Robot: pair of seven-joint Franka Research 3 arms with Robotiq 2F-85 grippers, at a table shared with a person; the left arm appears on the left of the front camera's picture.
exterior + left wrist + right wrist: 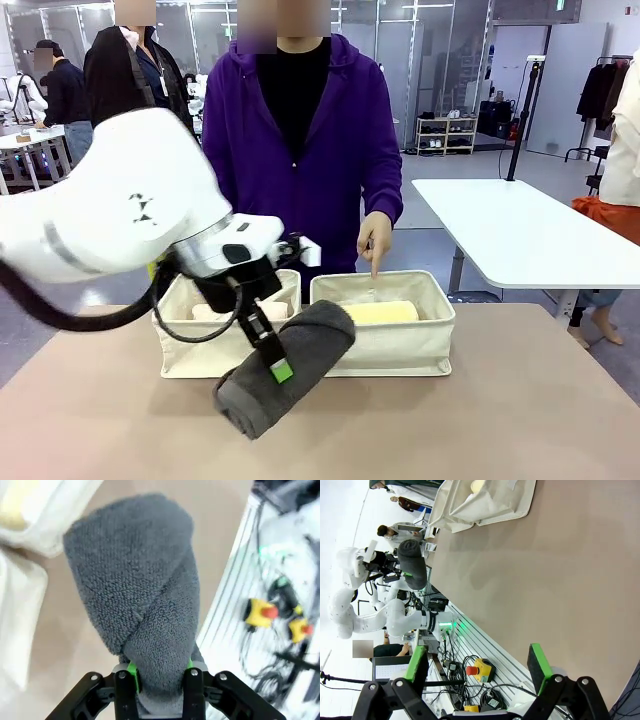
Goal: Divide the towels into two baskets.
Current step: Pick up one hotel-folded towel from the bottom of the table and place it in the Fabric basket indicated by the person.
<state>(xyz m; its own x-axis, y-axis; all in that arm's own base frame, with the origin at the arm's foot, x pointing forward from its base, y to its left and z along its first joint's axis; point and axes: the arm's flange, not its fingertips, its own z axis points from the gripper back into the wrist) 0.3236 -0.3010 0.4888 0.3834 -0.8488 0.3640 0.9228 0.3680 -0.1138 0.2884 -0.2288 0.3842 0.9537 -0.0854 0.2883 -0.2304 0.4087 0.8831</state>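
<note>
No readable print anywhere, far as the frames go. The left gripper [268, 352] is clamped on the rolled dark grey terry towel [285, 366], held tilted above the tan table [520, 420] just in front of two cream canvas baskets [405, 345]. The right-hand basket holds a yellow rolled towel [382, 312], partly hidden by its wall. The person's hand [374, 240] points into it. The right gripper [477, 662] is spread wide, gripping nothing.

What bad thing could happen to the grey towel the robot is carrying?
The left gripper pinches the dark grey towel around its middle; the towel hangs tilted and might slip out or unroll. The towel hangs in front of the two baskets, so it could bump a soft wall on the way in. The person's hand points into the right basket, where the yellow towel lies, and could get brushed.
</note>
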